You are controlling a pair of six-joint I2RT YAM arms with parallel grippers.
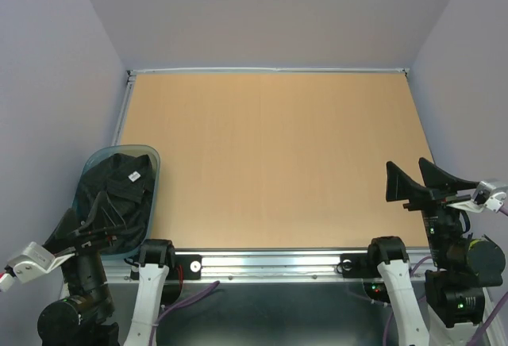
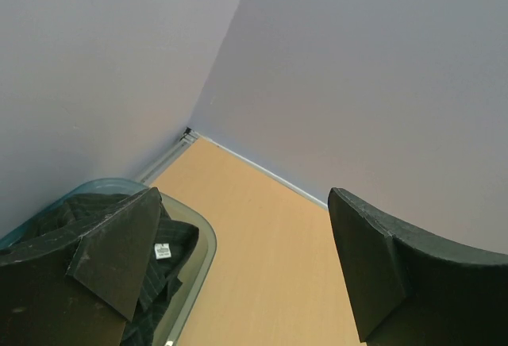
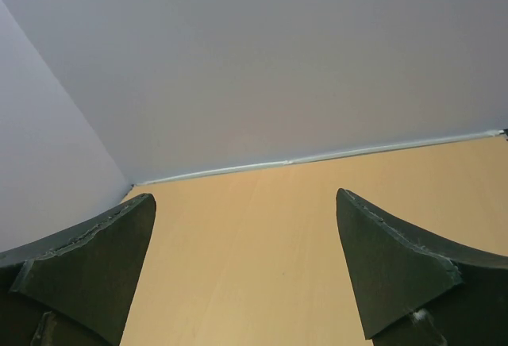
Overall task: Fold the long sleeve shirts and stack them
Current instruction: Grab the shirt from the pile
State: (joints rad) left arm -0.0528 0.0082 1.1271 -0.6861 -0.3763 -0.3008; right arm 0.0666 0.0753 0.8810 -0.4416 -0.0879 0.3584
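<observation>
A black long sleeve shirt (image 1: 121, 183) lies crumpled in a translucent blue-grey tub (image 1: 155, 165) at the table's near left corner. Its white neck label faces up. In the left wrist view the shirt (image 2: 181, 239) shows beside the left finger, inside the tub's rim (image 2: 209, 243). My left gripper (image 1: 86, 216) hovers open over the near end of the tub, with nothing between its fingers (image 2: 244, 195). At the near right edge of the table my right gripper (image 1: 406, 165) is open and empty, and only bare wood shows between its fingers (image 3: 246, 195).
The wooden table (image 1: 270, 155) is closed in by pale walls on the left, back and right, with a metal rail (image 1: 270, 262) along its near edge. The arm bases stand on that rail.
</observation>
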